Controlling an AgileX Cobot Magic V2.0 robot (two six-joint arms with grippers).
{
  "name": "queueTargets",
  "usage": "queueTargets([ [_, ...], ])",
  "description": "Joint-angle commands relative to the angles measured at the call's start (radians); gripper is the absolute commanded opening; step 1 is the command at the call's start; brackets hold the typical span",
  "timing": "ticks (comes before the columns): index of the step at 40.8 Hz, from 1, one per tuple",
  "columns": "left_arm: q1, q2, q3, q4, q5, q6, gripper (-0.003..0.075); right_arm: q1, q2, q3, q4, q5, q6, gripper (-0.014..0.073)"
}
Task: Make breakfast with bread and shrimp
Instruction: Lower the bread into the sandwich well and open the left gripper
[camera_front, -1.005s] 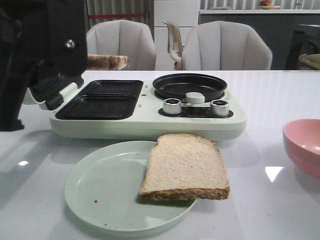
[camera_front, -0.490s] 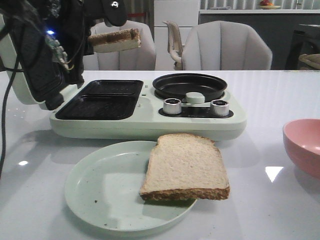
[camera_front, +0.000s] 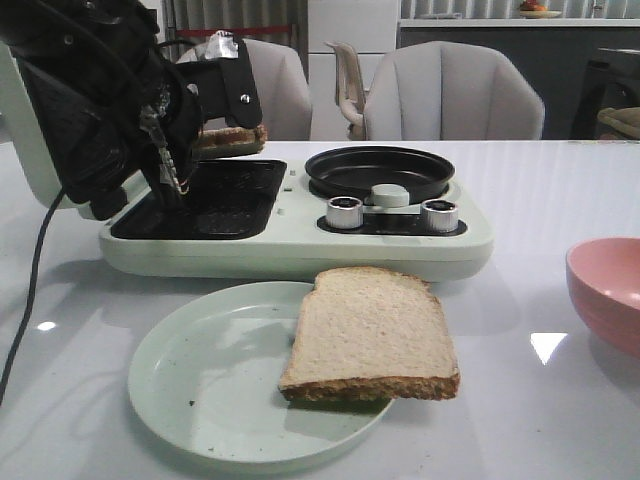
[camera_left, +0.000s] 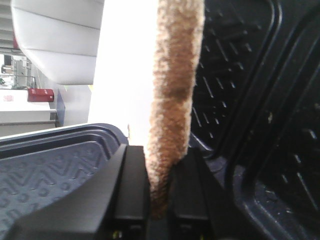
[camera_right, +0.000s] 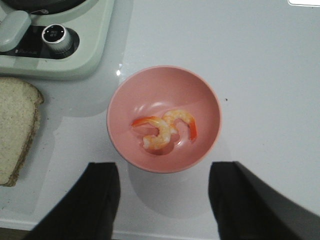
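Our left gripper (camera_left: 160, 200) is clamped on a bread slice (camera_front: 232, 138), held flat just above the grill plate (camera_front: 215, 195) of the breakfast maker (camera_front: 300, 240). Our right gripper (camera_right: 162, 200), jaws apart, hangs over the pink bowl (camera_right: 205, 145) holding shrimp (camera_right: 162, 131).

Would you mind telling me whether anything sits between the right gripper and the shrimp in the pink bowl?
Nothing visible does. The right gripper hangs open above the table, fingers apart, and the shrimp lie uncovered in the open bowl just ahead of it.
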Motion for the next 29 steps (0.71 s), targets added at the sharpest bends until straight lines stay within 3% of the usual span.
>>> queueTargets([
  [1,0.010,-0.041,-0.042,0.057,0.047,-0.015,0.0108,0.001,0.001,-0.033,0.000,-0.068,-0.002,0.0505],
  [5,0.015,-0.035,-0.042,0.057,0.036,-0.015,0.0164,0.001,0.001,-0.033,0.000,-0.068,-0.002,0.0505],
  [12,0.019,-0.033,-0.042,0.057,0.030,-0.015,0.0376,0.001,0.001,-0.033,0.000,-0.068,-0.002,0.0505],
  [17,0.019,-0.033,-0.042,0.057,0.030,-0.015,0.0475,0.001,0.001,-0.033,0.000,-0.068,-0.002,0.0505],
  [29,0.006,-0.033,-0.042,0.057,0.075,-0.015,0.0479,0.001,0.001,-0.033,0.000,-0.068,-0.002,0.0505],
])
